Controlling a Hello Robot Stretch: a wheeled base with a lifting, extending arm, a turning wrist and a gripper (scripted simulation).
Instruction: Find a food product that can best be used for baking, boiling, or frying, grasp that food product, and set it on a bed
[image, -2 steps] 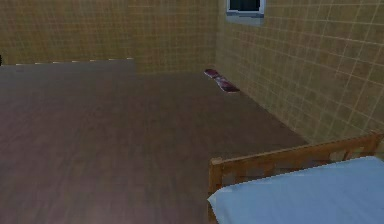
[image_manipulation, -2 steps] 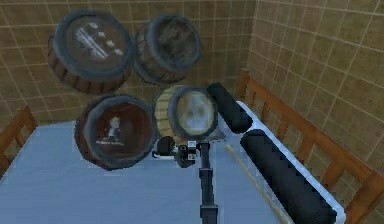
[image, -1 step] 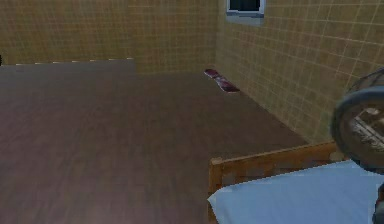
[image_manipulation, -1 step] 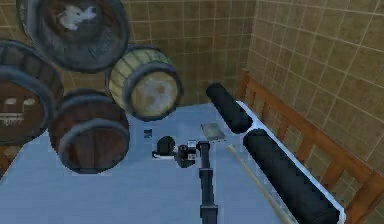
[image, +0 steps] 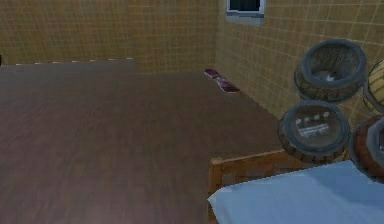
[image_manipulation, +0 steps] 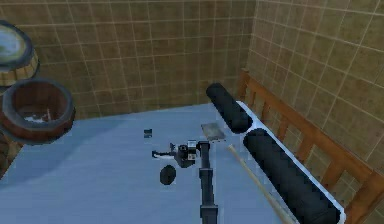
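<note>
While arm (image_manipulation: 207, 190) reaches across pale blue bed (image_manipulation: 90, 165), gripper (image_manipulation: 162, 154) shows against sheet; cannot tell whether it holds anything. Dark round blob (image_manipulation: 168, 175) lies on bed just below gripper in picture, left of arm. Two dark bolsters (image_manipulation: 290, 175) line wooden headboard (image_manipulation: 300, 133).

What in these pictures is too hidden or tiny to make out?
Arm side view: whether the gripper holds anything; small dark blob on the bed, too small to name.
Forward view: reddish thing by the wall, too small; round thing cut by the right edge.
</note>
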